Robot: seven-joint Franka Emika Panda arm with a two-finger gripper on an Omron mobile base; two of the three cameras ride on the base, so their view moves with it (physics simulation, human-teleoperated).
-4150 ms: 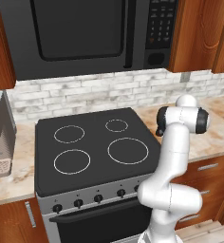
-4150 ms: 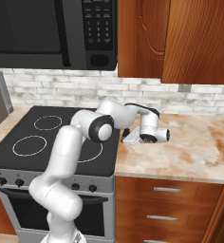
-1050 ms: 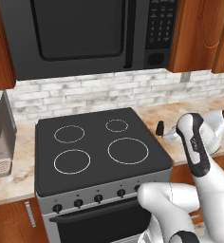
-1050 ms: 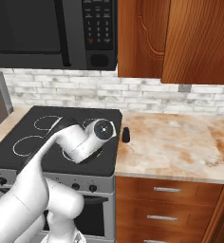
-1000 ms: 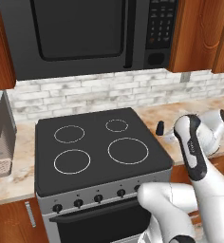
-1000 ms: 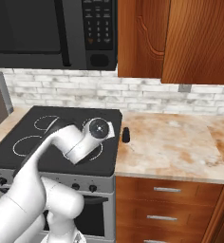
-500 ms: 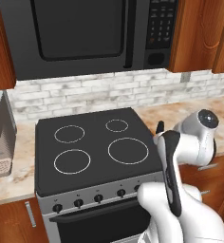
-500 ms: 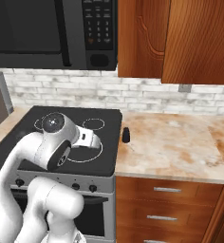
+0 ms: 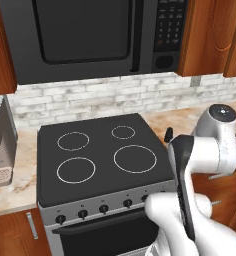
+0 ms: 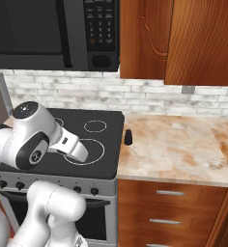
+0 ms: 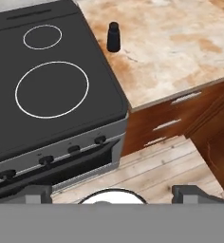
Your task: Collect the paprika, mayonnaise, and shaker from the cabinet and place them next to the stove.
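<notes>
the shaker (image 11: pixel 113 36) stands upright on the counter (image 11: pixel 180 52) just beside the stove (image 11: pixel 47 95); the gripper (image 11: pixel 116 193) (spread wide, empty) hangs well apart from the stove.

Black shaker (image 10: pixel 128 137) upright beside stove (image 10: pixel 102 144)

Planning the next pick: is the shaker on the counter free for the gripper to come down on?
Probably yes. The shaker stands upright alone on the counter beside the stove, nothing over or against it; the gripper looks empty.
</notes>
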